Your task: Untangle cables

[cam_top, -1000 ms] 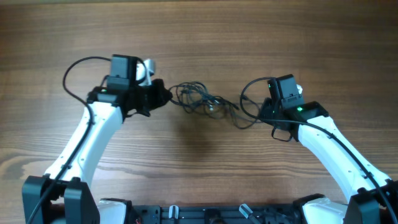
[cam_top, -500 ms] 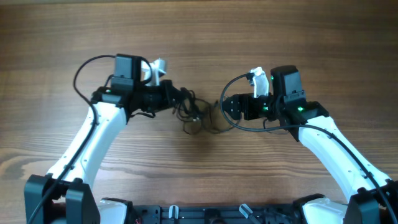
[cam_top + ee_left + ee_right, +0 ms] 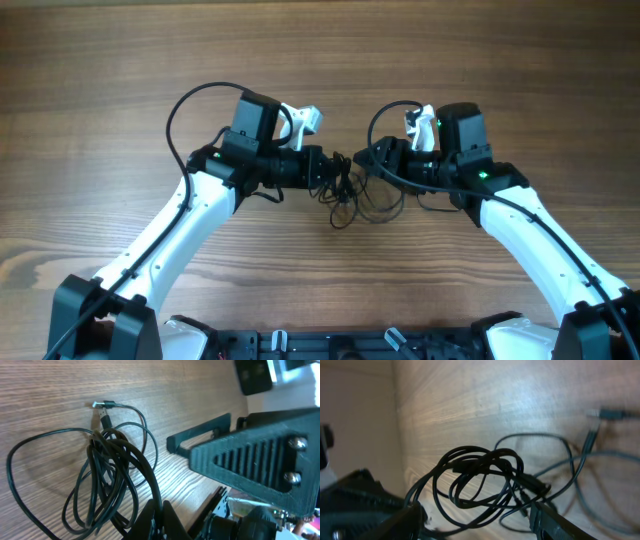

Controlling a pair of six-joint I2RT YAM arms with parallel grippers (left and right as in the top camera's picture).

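Nearest you in the overhead view, the arm bases (image 3: 100,320) sit at the bottom edge. The white links (image 3: 160,240) run up and inward, so the two grippers face each other over the middle of the table (image 3: 320,50). Your left gripper (image 3: 322,172) points right and your right gripper (image 3: 378,158) points left, close together. The cables (image 3: 350,195) are bunched between and just below them.

Left wrist view: your left gripper's (image 3: 155,521) fingers are together at the bottom of the frame, clamped on the cables (image 3: 107,475). Several black strands converge and run into the pinch. From there the bundle fans out away from the camera in loose overlapping loops above the wood, one big loop off to the left. Farthest out, a thin strand ends in a small plug (image 3: 99,405) with a silvery tip, hanging above the table beyond the main knot.

Right wrist view: your right gripper's (image 3: 476,512) fingers (image 3: 555,522) are apart, one at each lower corner, nothing pinched. A tangle of the cables (image 3: 480,472) sits in the gap between them, just ahead of the tips. You can't tell if it touches either finger. Beyond it more loops spread right over the table, and near the far right edge is a plug end (image 3: 607,412), blurred.

Overhead again, farther up: a thicker black wire (image 3: 185,100) arcs off your left arm, and another thick wire (image 3: 372,122) off your right arm. Both are arm wiring. Past them the wood-grain tabletop runs to the top edge.
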